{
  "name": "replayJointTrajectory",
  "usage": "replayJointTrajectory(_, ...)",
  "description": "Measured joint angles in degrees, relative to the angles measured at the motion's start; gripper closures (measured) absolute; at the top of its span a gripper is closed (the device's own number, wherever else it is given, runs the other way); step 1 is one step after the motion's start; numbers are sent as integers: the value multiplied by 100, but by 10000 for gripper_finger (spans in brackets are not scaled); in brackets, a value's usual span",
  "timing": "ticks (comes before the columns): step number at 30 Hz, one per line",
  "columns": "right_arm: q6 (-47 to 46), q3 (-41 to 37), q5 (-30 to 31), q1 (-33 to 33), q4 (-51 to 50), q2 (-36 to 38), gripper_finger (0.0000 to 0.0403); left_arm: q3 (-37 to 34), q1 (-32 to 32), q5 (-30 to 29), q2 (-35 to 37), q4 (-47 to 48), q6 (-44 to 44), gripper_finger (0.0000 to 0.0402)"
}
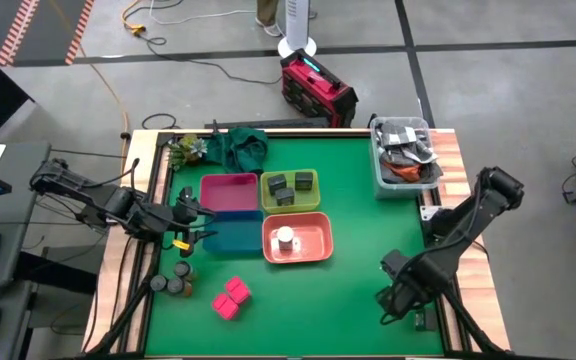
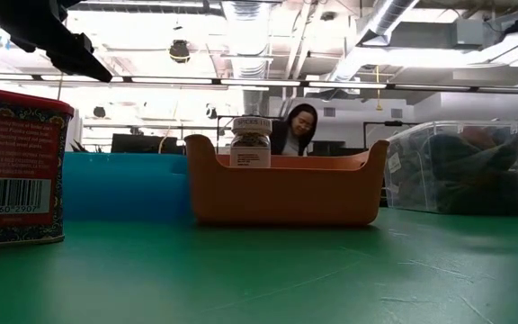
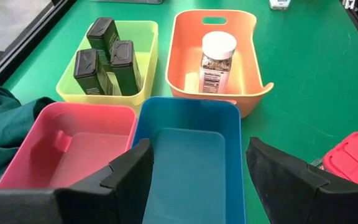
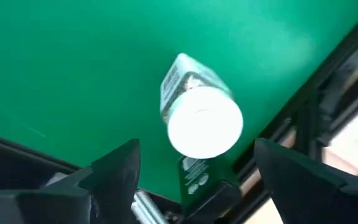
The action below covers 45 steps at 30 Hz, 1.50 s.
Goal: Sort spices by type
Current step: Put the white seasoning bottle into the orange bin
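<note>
Over the blue bin (image 3: 188,155), left gripper (image 3: 194,177) open and empty; near the table's right edge, right gripper (image 4: 194,180) spread wide above a white-topped jar (image 4: 201,115), seemingly ready for pickup toward the orange bin (image 1: 298,240).

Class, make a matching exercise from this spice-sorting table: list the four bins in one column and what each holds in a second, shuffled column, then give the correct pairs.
Bins:
1. yellow bin
2. orange bin
3. blue bin
4. pink bin

Contents:
A. one white-topped jar
B. nothing, under the left tool
C. three dark square jars
D. nothing, beside the green cloth

Pairs: 1-C, 2-A, 3-B, 4-D
</note>
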<state>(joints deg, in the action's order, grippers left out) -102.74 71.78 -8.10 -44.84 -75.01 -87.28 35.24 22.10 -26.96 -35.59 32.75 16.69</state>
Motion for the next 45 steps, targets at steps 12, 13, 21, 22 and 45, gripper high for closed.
replayJointTrajectory(12,-776,-723,-200,185,660,201,58,0,1,0,0,27,32,157)
replayJointTrajectory(13,-785,-721,-190,185,672,203,58,0,-1,2,0,71,52,157)
replayJointTrajectory(21,-695,-651,-108,214,489,183,58,0,-1,2,0,127,98,157)
replayJointTrajectory(22,-686,-589,-44,218,376,175,58,0,-1,2,0,127,96,157)
replayJointTrajectory(45,-1071,-359,216,-549,289,166,58,0,0,63,-1,121,142,157)
